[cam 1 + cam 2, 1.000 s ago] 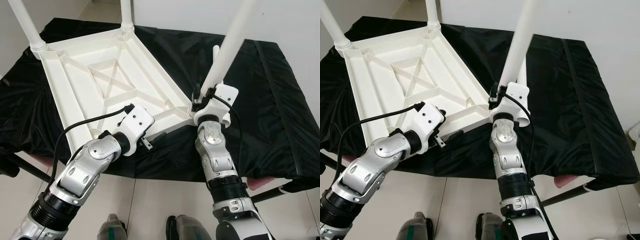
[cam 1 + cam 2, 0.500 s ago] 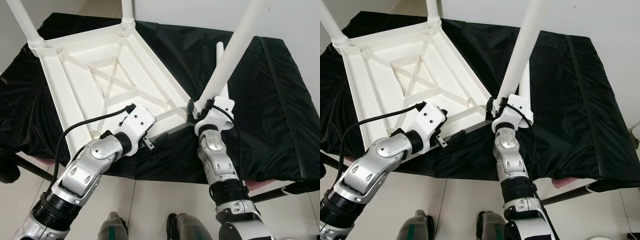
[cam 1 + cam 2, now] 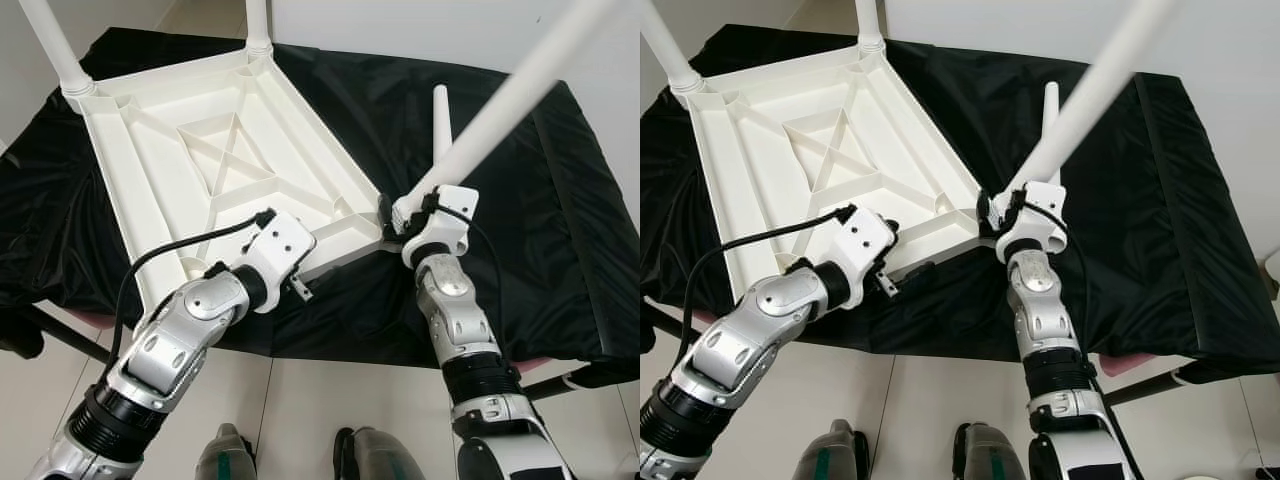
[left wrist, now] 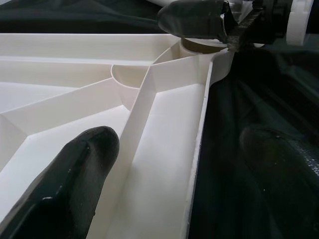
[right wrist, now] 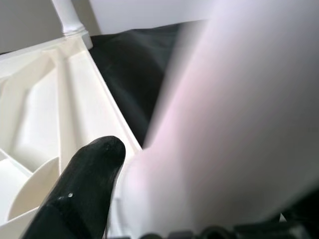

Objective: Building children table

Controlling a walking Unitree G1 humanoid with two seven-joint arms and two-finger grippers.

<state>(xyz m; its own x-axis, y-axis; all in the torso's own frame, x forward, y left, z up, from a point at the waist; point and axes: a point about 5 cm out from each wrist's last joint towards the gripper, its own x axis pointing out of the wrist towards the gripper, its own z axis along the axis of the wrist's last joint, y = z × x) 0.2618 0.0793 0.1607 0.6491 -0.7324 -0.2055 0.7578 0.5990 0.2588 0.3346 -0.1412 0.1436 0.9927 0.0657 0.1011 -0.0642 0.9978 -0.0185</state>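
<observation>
Tabletop: the white tabletop (image 3: 215, 165) lay upside down, ribs up, on the black-covered worktop (image 3: 560, 200), filling the upper left of the head views.

Fitted legs: two legs stood in the far corner sockets, one at the upper left (image 3: 55, 50) and one at top centre (image 3: 258, 25).

Loose leg: a fourth leg (image 3: 440, 115) lay on the cloth at centre right, just beyond the near right corner.

Right gripper: the right gripper (image 3: 412, 212) sat at the near right corner socket (image 4: 199, 47), jaws closed around the base of the third leg (image 3: 510, 105).

Change: over the last second that leg swung from a lesser to a strong lean toward the upper right of the frame. Its foot remained at the corner socket and the wrist turned with it.

Left gripper: the left gripper (image 4: 184, 164) stayed on the near edge. Its jaws stood wide, one finger (image 4: 70, 184) inside the ribbed tray and the other outside over the cloth, straddling the rim (image 4: 202, 144) without clamping it.

Meaning for the task: judged from the lean, the third leg was not seated square. It probably needed to be brought back upright over the socket before being pressed home. Whether its end had entered the socket could not be told. One leg remained to be fitted afterwards.
</observation>
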